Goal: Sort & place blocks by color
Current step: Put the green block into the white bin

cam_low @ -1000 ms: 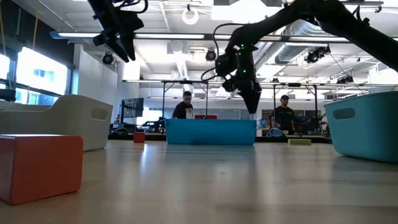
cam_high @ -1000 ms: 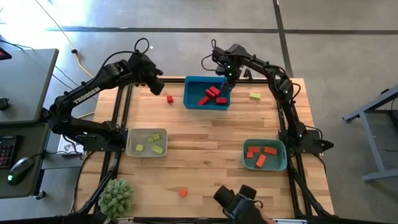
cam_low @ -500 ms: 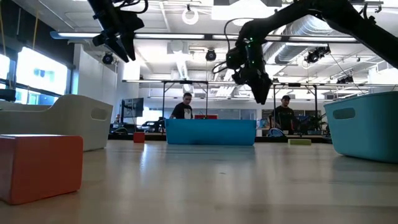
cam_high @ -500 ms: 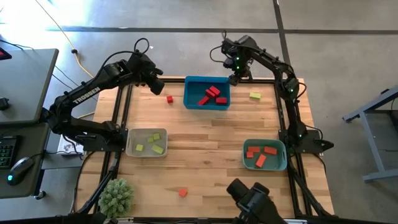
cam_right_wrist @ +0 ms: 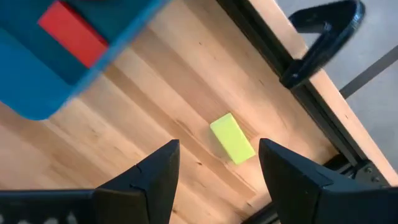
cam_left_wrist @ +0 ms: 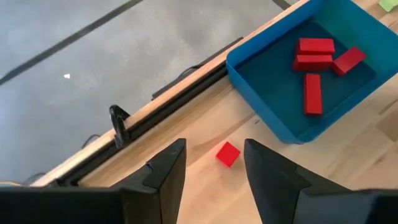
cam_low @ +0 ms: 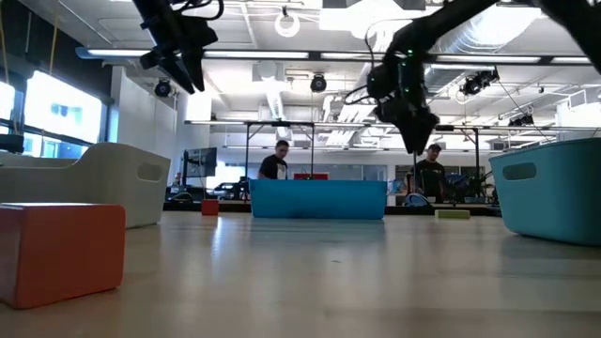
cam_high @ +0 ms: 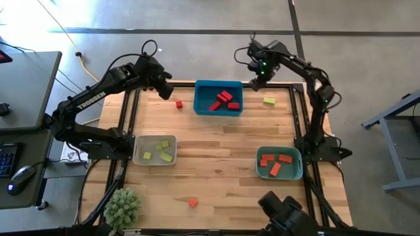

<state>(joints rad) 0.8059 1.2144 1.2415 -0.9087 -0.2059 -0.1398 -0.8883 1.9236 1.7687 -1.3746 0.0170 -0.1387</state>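
Right gripper [cam_high: 254,83] open, empty, above far edge near yellow-green block [cam_right_wrist: 232,138]; left gripper [cam_left_wrist: 213,163] open, empty, over red cube [cam_left_wrist: 227,154]

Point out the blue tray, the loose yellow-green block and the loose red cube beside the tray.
blue tray [cam_high: 199,98]: high view, its left wall.
yellow-green block [cam_right_wrist: 232,138]: right wrist view, middle of its top face.
red cube [cam_left_wrist: 227,154]: left wrist view, middle of its top.

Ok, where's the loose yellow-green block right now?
In the high view, the yellow-green block lies on the table's far right part, just right of the blue tray, with the open right gripper hovering beside it.
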